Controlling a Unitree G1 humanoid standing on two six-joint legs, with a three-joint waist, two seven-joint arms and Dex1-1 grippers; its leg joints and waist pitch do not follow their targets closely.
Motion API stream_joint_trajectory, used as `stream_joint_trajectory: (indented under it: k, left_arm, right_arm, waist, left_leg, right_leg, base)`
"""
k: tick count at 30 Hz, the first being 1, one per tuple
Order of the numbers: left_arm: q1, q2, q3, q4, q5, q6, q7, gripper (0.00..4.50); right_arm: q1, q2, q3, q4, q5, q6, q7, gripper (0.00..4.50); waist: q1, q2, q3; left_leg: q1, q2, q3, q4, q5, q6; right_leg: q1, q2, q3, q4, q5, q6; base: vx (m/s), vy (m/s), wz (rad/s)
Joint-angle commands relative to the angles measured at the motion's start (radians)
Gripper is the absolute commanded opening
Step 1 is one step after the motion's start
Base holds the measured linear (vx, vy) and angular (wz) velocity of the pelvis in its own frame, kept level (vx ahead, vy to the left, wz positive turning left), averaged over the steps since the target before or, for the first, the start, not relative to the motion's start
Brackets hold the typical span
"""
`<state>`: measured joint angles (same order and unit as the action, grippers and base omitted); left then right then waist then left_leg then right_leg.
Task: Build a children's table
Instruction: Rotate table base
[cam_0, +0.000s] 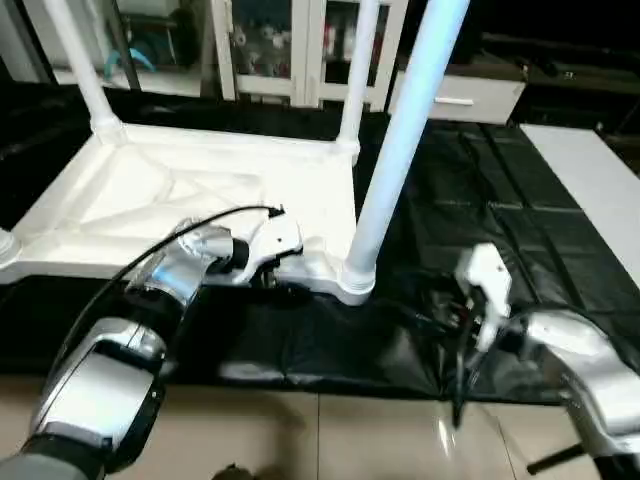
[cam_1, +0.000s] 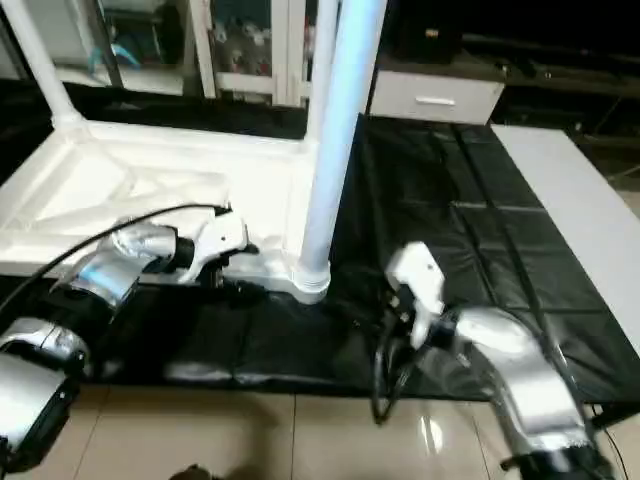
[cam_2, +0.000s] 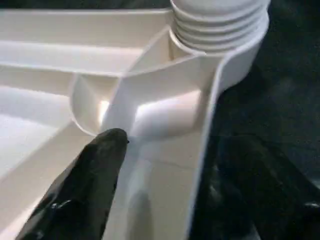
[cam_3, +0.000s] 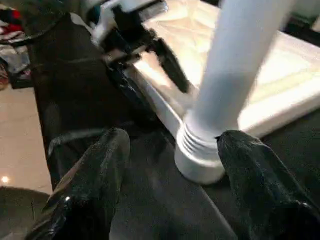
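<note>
White plastic square tabletop (cam_0: 200, 190) upside down on black-covered bench (cam_0: 480, 180), long white tubular leg (cam_0: 400, 150) upright in near corner socket (cam_0: 355, 280).
Left tool (cam_0: 268, 272) spread over rim beside socket, gripping nothing; right tool (cam_3: 170, 165) open, empty, just short.

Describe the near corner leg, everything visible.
The near corner leg is a long white tube, plastic by its look, upright with a slight tilt. Its ribbed, threaded base sits in the round corner socket of the upturned tabletop. The left gripper straddles the tabletop's rim beside it; the open right gripper faces the socket without touching it.
</note>
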<state>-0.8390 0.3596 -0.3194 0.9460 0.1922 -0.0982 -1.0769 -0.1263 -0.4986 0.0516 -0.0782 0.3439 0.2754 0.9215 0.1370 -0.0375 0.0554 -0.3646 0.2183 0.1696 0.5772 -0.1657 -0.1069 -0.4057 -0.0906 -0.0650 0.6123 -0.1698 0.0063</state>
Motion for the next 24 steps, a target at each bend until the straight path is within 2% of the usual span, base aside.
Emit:
stream_joint_trajectory:
  k: [1,4,8,10,11,12,22,23,24]
  left_arm:
    - [-0.020,-0.003,-0.014,0.014,0.014,-0.021,0.002,3.31]
    - [-0.020,-0.005,-0.015,0.041,0.032,-0.028,0.037,3.07]
    - [-0.021,-0.010,-0.016,0.053,0.040,-0.027,0.052,2.84]
    - [-0.023,-0.011,-0.018,0.059,0.041,-0.032,0.057,2.48]
    - [-0.023,-0.011,-0.017,0.059,0.040,-0.033,0.057,2.43]
    - [-0.020,-0.012,-0.016,0.062,0.038,-0.038,0.060,2.38]
    - [-0.026,-0.022,-0.014,0.092,0.044,-0.054,0.055,1.48]
    - [-0.025,-0.021,-0.017,0.091,0.046,-0.054,0.052,1.37]
    - [-0.022,-0.021,-0.022,0.089,0.049,-0.055,0.044,1.24]
  right_arm:
    - [-0.002,-0.013,-0.034,-0.017,0.002,0.012,-0.024,3.15]
    - [-0.023,0.003,-0.075,0.033,-0.029,0.011,-0.118,3.15]
    - [-0.034,0.012,-0.086,0.045,-0.032,0.010,-0.154,3.15]
    - [-0.037,0.018,-0.088,0.043,-0.029,0.014,-0.158,3.15]
    - [-0.037,0.020,-0.087,0.043,-0.030,0.014,-0.158,3.15]
    - [-0.038,0.025,-0.081,0.040,-0.031,0.015,-0.162,3.15]
    - [-0.053,0.037,-0.059,0.049,-0.041,0.018,-0.177,3.15]
    - [-0.054,0.038,-0.058,0.049,-0.043,0.018,-0.177,3.15]
    - [-0.054,0.040,-0.057,0.051,-0.045,0.017,-0.178,3.15]
  waist:
    - [0.002,0.012,-0.068]
    - [0.003,0.015,-0.070]
    - [0.003,0.013,-0.072]
    - [0.003,0.012,-0.072]
    - [0.003,0.013,-0.071]
    - [0.003,0.008,-0.071]
    - [0.004,0.013,-0.067]
    - [0.004,0.017,-0.067]
    - [0.003,0.015,-0.067]
  left_leg:
    - [0.012,0.008,0.001,-0.070,-0.305,0.013]
    - [0.012,0.010,0.000,-0.068,-0.287,0.008]
    - [0.012,0.008,0.001,-0.066,-0.265,0.007]
    - [0.011,0.008,0.002,-0.066,-0.261,0.013]
    - [0.011,0.008,0.002,-0.065,-0.265,0.015]
    - [0.010,0.008,0.003,-0.065,-0.266,0.018]
    - [0.014,0.009,0.001,-0.070,-0.312,0.006]
    - [0.014,0.009,0.000,-0.071,-0.315,0.004]
    - [0.012,0.009,-0.001,-0.072,-0.321,0.003]
  right_leg:
    - [0.052,-0.048,0.037,-0.081,-0.248,-0.184]
    - [0.050,-0.046,0.037,-0.077,-0.209,-0.192]
    - [0.053,-0.046,0.036,-0.070,-0.159,-0.208]
    - [0.055,-0.046,0.036,-0.070,-0.153,-0.209]
    - [0.054,-0.046,0.036,-0.071,-0.156,-0.209]
    - [0.055,-0.047,0.036,-0.071,-0.163,-0.207]
    - [0.049,-0.049,0.036,-0.083,-0.267,-0.177]
    - [0.048,-0.050,0.036,-0.084,-0.268,-0.178]
    - [0.049,-0.049,0.036,-0.084,-0.271,-0.176]
  base:
    - [0.000,0.000,0.00]
    - [0.000,0.000,0.00]
    - [0.000,0.000,0.00]
    - [0.000,0.000,0.00]
    - [0.000,0.000,0.00]
    - [0.000,0.000,0.00]
    - [0.000,0.000,0.00]
    - [0.000,0.000,0.00]
    - [0.000,0.000,0.00]
